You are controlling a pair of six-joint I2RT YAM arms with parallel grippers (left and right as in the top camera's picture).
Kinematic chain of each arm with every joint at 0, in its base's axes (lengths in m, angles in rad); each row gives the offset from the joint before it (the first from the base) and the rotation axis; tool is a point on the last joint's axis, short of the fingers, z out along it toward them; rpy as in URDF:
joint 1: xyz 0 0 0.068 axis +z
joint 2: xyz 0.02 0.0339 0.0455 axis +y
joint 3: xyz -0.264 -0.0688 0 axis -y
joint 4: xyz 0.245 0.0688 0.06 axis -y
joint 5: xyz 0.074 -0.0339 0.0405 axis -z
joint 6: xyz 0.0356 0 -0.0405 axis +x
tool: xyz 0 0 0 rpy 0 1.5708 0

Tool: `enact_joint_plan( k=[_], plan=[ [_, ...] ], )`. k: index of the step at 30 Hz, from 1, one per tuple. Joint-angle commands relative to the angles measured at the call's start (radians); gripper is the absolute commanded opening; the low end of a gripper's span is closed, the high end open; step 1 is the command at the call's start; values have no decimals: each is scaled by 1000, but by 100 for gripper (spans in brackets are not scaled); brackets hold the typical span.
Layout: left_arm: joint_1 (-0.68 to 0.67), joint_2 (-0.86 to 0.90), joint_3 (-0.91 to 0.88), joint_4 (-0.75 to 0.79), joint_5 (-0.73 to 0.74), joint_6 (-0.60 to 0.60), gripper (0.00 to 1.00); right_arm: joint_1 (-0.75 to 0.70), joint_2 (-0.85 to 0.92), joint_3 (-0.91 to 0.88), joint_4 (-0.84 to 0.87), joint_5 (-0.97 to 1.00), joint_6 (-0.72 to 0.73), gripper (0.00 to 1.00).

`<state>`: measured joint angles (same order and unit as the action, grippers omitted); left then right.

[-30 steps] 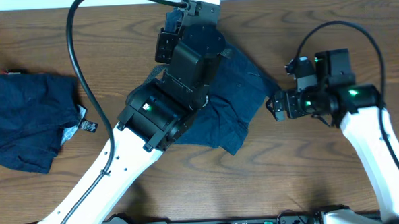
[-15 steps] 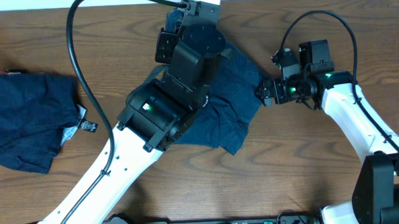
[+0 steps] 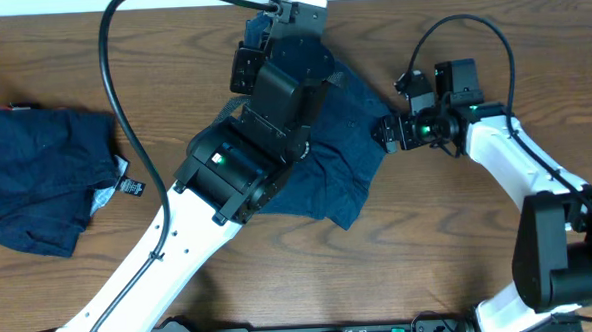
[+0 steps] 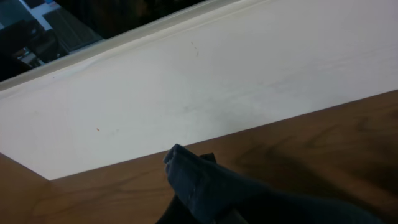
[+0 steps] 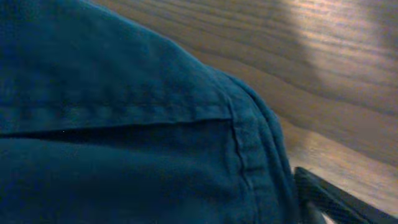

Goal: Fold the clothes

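Observation:
A dark navy garment (image 3: 347,149) hangs from my raised left gripper over the table's centre, partly under my left arm. My left gripper (image 3: 262,32) is high above the table, shut on a bunched corner of this garment (image 4: 205,183). My right gripper (image 3: 386,135) is at the garment's right edge. In the right wrist view the seamed fabric (image 5: 137,137) fills the space between the jaws. Only one finger (image 5: 323,199) shows, far to the right, so the jaws look open. A second navy garment (image 3: 36,177) with small white and black tags (image 3: 127,185) lies at the left.
The wooden table (image 3: 460,249) is bare at the front right and front centre. A white wall or board (image 4: 186,93) runs just beyond the far edge. A black cable (image 3: 112,84) arcs over the table's left half.
My right gripper has moved left and slightly up, from beside the garment onto its right edge. The left arm and both garments have not moved.

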<state>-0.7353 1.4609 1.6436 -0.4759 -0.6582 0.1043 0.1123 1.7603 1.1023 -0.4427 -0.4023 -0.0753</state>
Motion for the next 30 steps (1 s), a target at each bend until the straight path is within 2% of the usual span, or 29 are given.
enact_joint_plan(
  k=[1,3,6,7,8,16,20,25,30],
  plan=[
    [0,-13,19,-2,-16,-12,6,7,9,-1,17,-25,-8,76],
    [0,-13,19,-2,-16,-12,6,7,9,-1,32,-26,-7,63],
    [0,-13,19,-2,-16,-12,6,7,9,-1,39,-26,1,50],
    [0,-13,19,-2,-16,-12,6,6,9,-1,39,-26,6,34],
    [0,-13,19,-2,-16,-12,6,6,9,-1,38,-25,14,2],
    [0,-14,19,1,-16,-12,6,-7,-24,13,13,-6,46,2],
    [0,-32,19,26,-16,-7,6,-43,-101,114,-103,90,33,1],
    [0,-77,19,89,-40,15,6,-109,-155,438,-407,219,-13,1],
    [0,-144,19,145,-113,83,6,-160,-158,797,-643,222,-20,1]
  ],
)
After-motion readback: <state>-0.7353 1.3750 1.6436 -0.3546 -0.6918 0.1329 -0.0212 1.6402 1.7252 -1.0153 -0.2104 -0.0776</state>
